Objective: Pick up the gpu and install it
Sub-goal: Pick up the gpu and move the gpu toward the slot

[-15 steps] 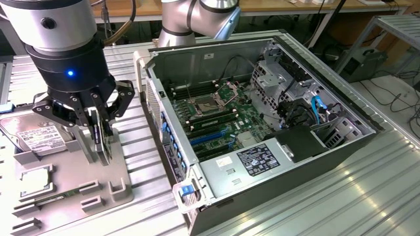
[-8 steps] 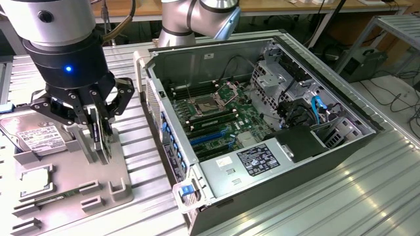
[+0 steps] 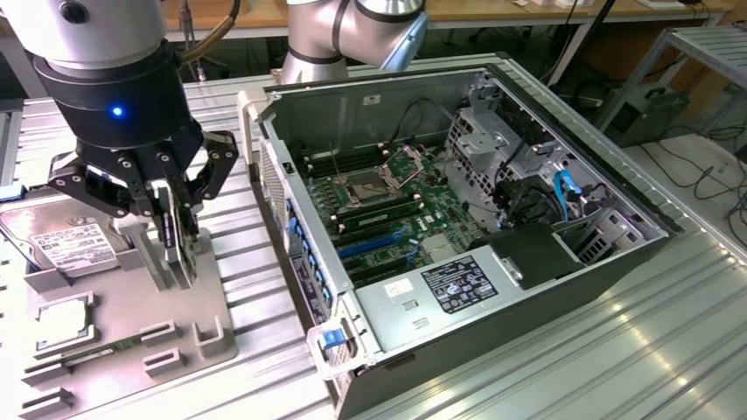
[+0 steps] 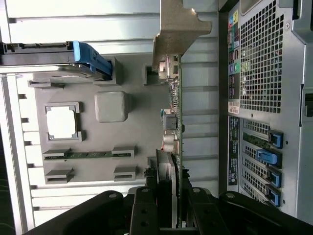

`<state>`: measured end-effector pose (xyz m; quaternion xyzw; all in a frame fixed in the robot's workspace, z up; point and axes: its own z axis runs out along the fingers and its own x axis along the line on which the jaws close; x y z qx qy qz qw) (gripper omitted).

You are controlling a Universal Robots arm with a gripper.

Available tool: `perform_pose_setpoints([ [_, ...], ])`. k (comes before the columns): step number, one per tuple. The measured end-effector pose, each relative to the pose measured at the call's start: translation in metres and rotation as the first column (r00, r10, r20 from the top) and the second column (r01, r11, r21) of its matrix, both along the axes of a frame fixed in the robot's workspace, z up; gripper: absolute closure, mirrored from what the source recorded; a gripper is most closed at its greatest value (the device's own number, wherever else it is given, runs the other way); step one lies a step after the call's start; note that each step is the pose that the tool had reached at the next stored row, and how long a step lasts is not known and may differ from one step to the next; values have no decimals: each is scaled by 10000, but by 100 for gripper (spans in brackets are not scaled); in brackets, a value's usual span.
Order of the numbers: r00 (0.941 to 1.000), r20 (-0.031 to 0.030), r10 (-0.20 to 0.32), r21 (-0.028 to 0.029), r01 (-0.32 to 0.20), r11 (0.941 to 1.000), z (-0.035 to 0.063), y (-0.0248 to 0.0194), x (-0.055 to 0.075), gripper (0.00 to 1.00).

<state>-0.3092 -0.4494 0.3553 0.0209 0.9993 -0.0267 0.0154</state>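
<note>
- My tool is closed narrow on the gpu. One of the fingers presses each flat face, with the card's thin edge running straight out between them.
- In the exterior view my tool hangs straight down, and the gpu stands on edge beneath it, upright rather than flat.
- The card's lower edge is down at the grey tray. I cannot tell whether it still sits in its holder or is just free of it.
- The card's long axis is level. It runs from my grip out to the silver bracket, which is the end farthest from the fingers.
- The tray lies by the edge of the table at the exterior view's left. The hard drive and the CPU chip rest on it, on the side of the card away from the case and apart from the card.
- The open computer case lies on its side nearer the middle of the table, just beside the tray at the exterior view's right.
- The case's rear panel faces the card, and I judge the card's length to run roughly parallel to that panel.
- Farther in, the blue expansion slots lie on the motherboard. They seem to run away from the rear panel, so crosswise to the card as I hold it.
</note>
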Motion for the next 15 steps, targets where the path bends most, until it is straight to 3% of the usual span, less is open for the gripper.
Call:
perform_pose_setpoints([
  [7,10000,0,0,-41,0,10000,38,0,0,72],
  [15,10000,0,0,-108,0,9999,155,0,0,72],
])
